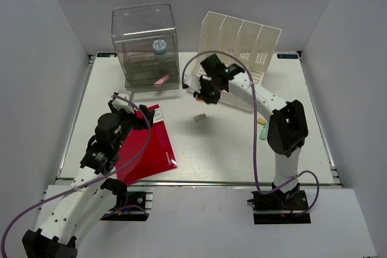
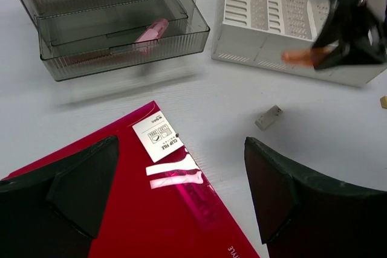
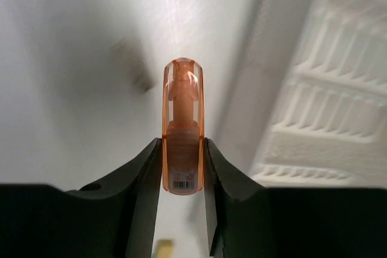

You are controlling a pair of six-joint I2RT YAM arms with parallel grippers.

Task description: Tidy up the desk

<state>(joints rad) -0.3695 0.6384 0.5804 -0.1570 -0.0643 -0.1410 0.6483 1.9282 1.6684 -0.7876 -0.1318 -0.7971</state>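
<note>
The white desk [image 1: 242,149] carries a red clip file [image 1: 148,146] at the front left. My left gripper [image 1: 134,111] hovers over the file's far corner, open and empty; in the left wrist view [image 2: 181,209] its jaws straddle the file [image 2: 151,209]. My right gripper [image 1: 196,87] is shut on an orange marker [image 3: 182,131] and holds it above the desk, in front of the file rack. The marker also shows in the left wrist view [image 2: 302,57].
A clear drawer box [image 1: 145,34] stands at the back left, its lower drawer open with a pink item [image 1: 161,80] inside. A white slotted file rack [image 1: 239,40] stands at the back right. A small grey block [image 1: 199,117] lies mid-desk. A green pen [image 1: 263,131] lies by the right arm.
</note>
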